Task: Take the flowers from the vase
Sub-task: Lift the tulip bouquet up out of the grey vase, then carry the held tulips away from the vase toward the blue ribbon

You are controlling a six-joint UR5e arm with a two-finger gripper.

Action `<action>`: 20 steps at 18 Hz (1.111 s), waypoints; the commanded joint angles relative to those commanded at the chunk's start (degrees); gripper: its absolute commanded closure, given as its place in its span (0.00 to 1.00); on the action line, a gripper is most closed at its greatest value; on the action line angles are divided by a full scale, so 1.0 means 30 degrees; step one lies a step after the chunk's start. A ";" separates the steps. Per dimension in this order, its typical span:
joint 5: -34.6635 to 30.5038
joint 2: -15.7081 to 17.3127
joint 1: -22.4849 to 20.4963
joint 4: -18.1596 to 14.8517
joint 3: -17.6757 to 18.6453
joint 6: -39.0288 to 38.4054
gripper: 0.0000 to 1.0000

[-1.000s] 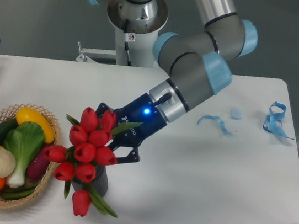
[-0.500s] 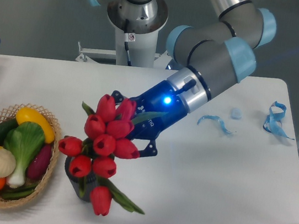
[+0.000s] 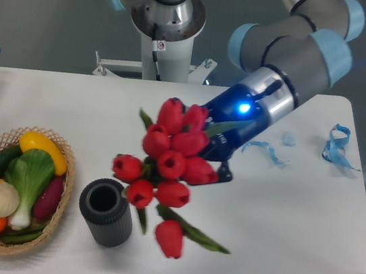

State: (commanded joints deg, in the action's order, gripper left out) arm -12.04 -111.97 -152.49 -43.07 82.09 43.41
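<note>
The gripper (image 3: pixel 217 157) holds the flowers (image 3: pixel 169 166) in its jaws at frame centre, clear of the vase (image 3: pixel 106 211); it should lift steadily.

A bunch of red artificial tulip buds, the flowers (image 3: pixel 169 166), hangs in the air above the white table, clear of the vase, just to its upper right; about ten rounded red buds cluster together, one bud drooping lowest; narrow green leaves poke out at the top left and trail to the lower right; the stems are mostly hidden behind the buds. The vase (image 3: pixel 106 211) stands upright on the table; a short dark grey cylinder with ribbed sides; its round mouth is open and empty.
</note>
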 joint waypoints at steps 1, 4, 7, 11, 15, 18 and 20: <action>-0.0350 -0.0029 -0.0146 0.0000 0.0058 0.0088 0.67; -0.3155 -0.0059 -0.0585 0.0029 0.0292 0.0205 0.67; -0.4657 -0.0059 -0.1141 0.0000 0.0702 0.0557 0.67; -0.6557 -0.0117 -0.2226 0.0000 0.1669 0.1200 0.67; -0.9985 -0.0029 -0.2345 -0.0030 0.1583 0.1377 0.67; -1.2501 -0.0030 -0.2170 -0.0088 0.1728 0.1758 0.67; -1.4086 0.0058 -0.1848 -0.0234 0.1933 0.1788 0.68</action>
State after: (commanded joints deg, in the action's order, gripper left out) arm -54.30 -111.80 -158.03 -43.77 87.89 48.78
